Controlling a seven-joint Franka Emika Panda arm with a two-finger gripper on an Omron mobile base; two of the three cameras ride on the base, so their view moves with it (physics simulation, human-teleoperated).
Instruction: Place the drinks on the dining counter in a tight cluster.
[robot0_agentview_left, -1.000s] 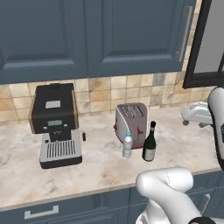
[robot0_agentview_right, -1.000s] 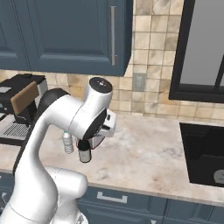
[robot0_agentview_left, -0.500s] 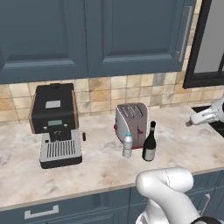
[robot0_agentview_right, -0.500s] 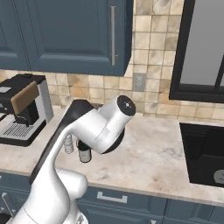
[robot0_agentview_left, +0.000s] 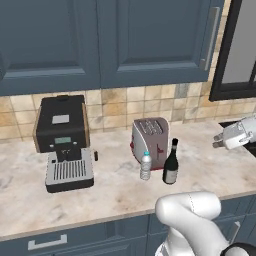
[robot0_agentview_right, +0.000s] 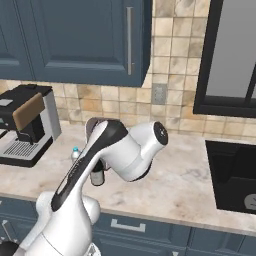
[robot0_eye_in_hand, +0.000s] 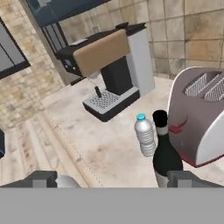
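Your gripper (robot0_eye_in_hand: 113, 179) hung with fingers spread wide, grasping nothing. The wine bottle (robot0_agentview_left: 171, 164) stood just in front of the toaster (robot0_agentview_left: 150, 141) on the tile-backed counter (robot0_agentview_left: 115, 192); the water bottle (robot0_agentview_left: 145, 165) stood beside it, toward the coffee machine (robot0_agentview_left: 63, 141)

base views: behind arm, left/right, sharing counter (robot0_agentview_left: 115, 195) | hand view: close, tilted, perhaps rolled

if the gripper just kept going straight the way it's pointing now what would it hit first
Probably the dark wine bottle, which stands nearest in the hand view, just ahead of the open gripper and slightly to one side. The small clear water bottle is close behind it, beside the toaster. Depth is hard to judge here.
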